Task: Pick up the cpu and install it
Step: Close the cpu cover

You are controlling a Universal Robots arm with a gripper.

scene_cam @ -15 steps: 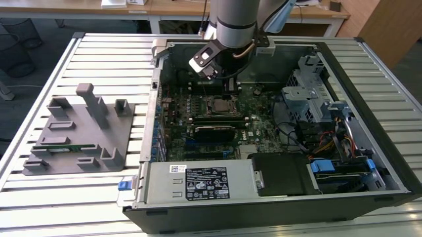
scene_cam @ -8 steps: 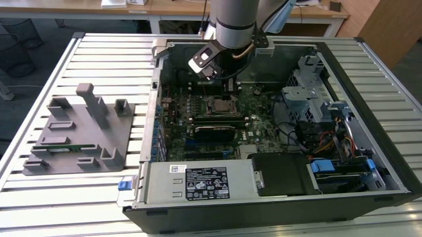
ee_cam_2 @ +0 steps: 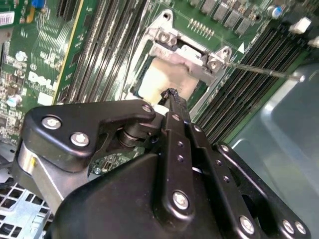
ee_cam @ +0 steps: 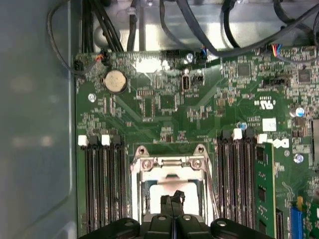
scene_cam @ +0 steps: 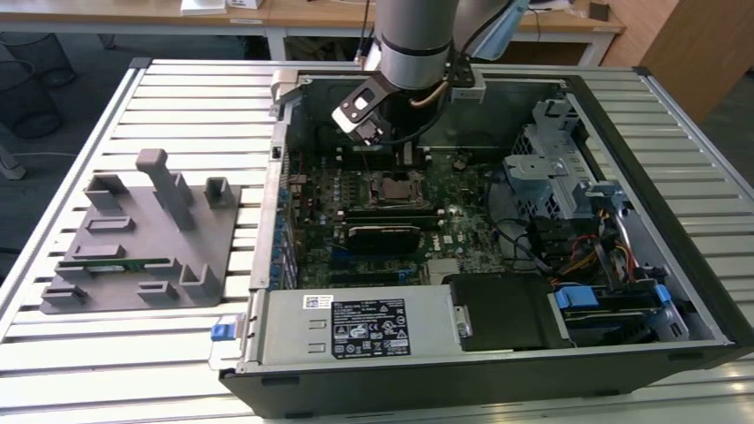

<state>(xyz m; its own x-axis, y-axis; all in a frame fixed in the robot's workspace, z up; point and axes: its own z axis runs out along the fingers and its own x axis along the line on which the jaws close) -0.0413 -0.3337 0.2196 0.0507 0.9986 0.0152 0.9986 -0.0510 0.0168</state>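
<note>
Fingertips (ee_cam: 168,204) of the black gripper (ee_cam: 173,200) are pressed together with nothing seen between them, poised over the cpu (ee_cam: 157,198), a small flat square chip with a shiny silver-grey metal top; whether they touch it I cannot tell. That chip lies flat and face up in its socket on the green motherboard (ee_cam: 164,107). Being square it has no longer side, and its edges run in line with the silver metal socket frame (ee_cam: 172,163) around it. One bar of the frame, with a screw at each end, crosses one edge of the chip, and a thin steel lever rod (ee_cam_2: 259,69) reaches out from a corner. Banks of long black memory slots (ee_cam: 102,189) hug the socket on two opposite sides, one bank holding a green memory module (ee_cam: 264,194), so the open room is straight above. A round silver coin battery (ee_cam: 115,81) and black cables (ee_cam: 199,30) lie beyond the frame. In the exterior view the arm comes down at the far end of the open dark computer case (scene_cam: 471,389), which lies on a slatted metal table (scene_cam: 177,88). A grey metal power-supply box (scene_cam: 295,336) at the near end carries a black label with white print (scene_cam: 369,327), and white lettering marks the board. Well apart, on the exterior view's left, is a grey plastic tray with upright blocks (scene_cam: 141,230), with a long narrow green memory stick (scene_cam: 112,262) lying on it.
</note>
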